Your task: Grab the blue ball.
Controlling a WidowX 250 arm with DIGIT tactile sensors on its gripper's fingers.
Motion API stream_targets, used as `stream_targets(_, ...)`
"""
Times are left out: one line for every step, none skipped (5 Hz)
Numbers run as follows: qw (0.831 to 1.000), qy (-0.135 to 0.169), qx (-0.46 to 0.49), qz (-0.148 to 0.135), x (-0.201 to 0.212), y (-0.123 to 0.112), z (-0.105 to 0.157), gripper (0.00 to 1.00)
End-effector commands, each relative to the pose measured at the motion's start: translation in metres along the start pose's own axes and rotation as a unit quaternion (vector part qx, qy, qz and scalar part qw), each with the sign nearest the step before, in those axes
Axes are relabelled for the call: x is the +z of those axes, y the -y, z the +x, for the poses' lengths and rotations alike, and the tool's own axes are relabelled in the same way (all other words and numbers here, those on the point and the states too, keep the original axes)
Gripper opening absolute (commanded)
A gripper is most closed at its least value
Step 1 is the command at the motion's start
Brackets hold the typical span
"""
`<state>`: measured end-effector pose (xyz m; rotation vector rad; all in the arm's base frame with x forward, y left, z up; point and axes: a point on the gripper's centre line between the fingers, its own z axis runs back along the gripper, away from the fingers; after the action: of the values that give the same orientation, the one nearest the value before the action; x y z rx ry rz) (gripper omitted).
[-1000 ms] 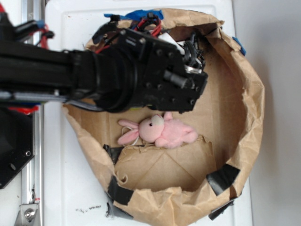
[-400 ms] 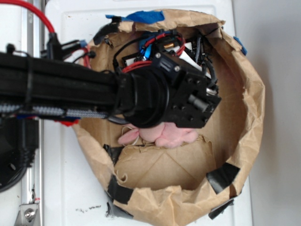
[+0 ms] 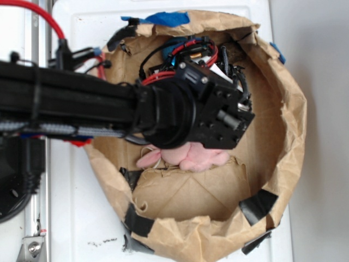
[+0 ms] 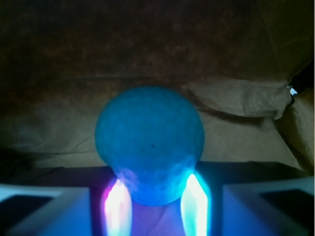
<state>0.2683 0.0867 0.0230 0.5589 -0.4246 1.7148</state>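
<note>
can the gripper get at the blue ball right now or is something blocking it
Probably yes: in the wrist view the blue ball sits right between the gripper's glowing fingertips, nothing between them. Whether it is gripped is unclear.

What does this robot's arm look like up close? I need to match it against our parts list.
The arm is matte black: a long boxy beam ending in a round collar and a blocky head with screw holes. Red and black cables loop around blue parts above it, and a thick red cable runs along the top left. In the wrist view, the pincer shows pale fingers, glowing pink and green.
</note>
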Motion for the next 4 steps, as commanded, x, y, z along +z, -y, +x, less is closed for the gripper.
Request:
stream_targets(1.0,-0.001,0.019,-0.012,0.0052,0.0013,0.0048,0.0)
stream_targets(1.0,-0.004,0.02,-0.011,0.0053,0.0026,0.006,0.0)
stream_targets(1.0,-0.007,0.02,-0.011,0.0051,0.0025,0.0062,0.0)
stream_targets(1.0,-0.008,0.021,-0.01,0.0054,0.0029,0.0064,0.0)
